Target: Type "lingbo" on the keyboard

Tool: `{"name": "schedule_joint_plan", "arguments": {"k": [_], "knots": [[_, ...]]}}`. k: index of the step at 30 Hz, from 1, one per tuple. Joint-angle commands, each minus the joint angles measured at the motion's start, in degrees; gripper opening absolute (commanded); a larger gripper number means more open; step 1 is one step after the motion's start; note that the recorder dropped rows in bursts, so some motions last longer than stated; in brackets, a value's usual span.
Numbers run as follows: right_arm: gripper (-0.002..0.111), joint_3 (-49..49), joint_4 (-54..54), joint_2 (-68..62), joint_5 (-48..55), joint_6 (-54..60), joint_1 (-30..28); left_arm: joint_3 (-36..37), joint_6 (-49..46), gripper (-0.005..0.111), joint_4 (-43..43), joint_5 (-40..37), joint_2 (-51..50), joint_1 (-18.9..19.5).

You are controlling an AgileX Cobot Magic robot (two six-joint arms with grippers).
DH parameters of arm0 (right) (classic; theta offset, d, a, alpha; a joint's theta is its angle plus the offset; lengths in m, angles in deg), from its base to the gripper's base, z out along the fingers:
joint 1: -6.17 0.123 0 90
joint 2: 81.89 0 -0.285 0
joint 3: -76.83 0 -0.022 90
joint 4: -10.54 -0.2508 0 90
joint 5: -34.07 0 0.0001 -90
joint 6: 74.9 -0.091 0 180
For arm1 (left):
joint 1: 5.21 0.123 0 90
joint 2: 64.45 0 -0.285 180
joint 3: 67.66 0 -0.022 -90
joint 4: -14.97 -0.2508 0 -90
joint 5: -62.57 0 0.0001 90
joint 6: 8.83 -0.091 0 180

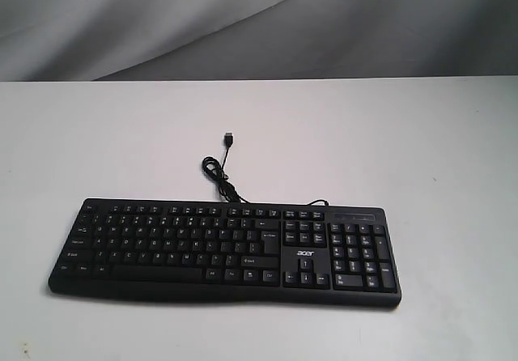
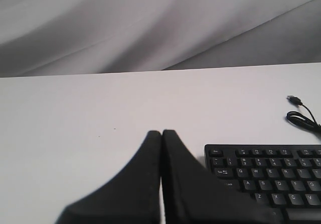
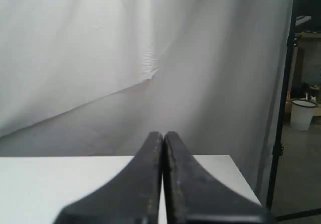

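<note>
- The left gripper (image 2: 161, 132) is plain matte black, with no markings or screws showing from its wrist view.
- Its two fingers (image 2: 135, 184) are broad at the base and sweep in a smooth curve up to narrow, rounded tips.
- The right gripper (image 3: 163, 133) has the same black, flared shape, with a thin dark seam between the halves.
- Its inner edges carry a faint grey sheen.

Left gripper (image 2: 161, 133) fingers pressed together beside keyboard (image 2: 271, 176).
</note>
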Motion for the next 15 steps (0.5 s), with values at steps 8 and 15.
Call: {"name": "schedule_joint_plan", "arguments": {"k": [8, 15], "knots": [[0.000, -17.80, -3.56, 4.10, -3.53, 5.07, -0.41, 0.28, 0.12, 0.001, 0.21, 0.31, 0.22, -0.27], [0.000, -20.92, -3.89, 4.10, 0.53, 5.07, -0.41, 0.28, 0.12, 0.001, 0.21, 0.31, 0.22, -0.27]]}}
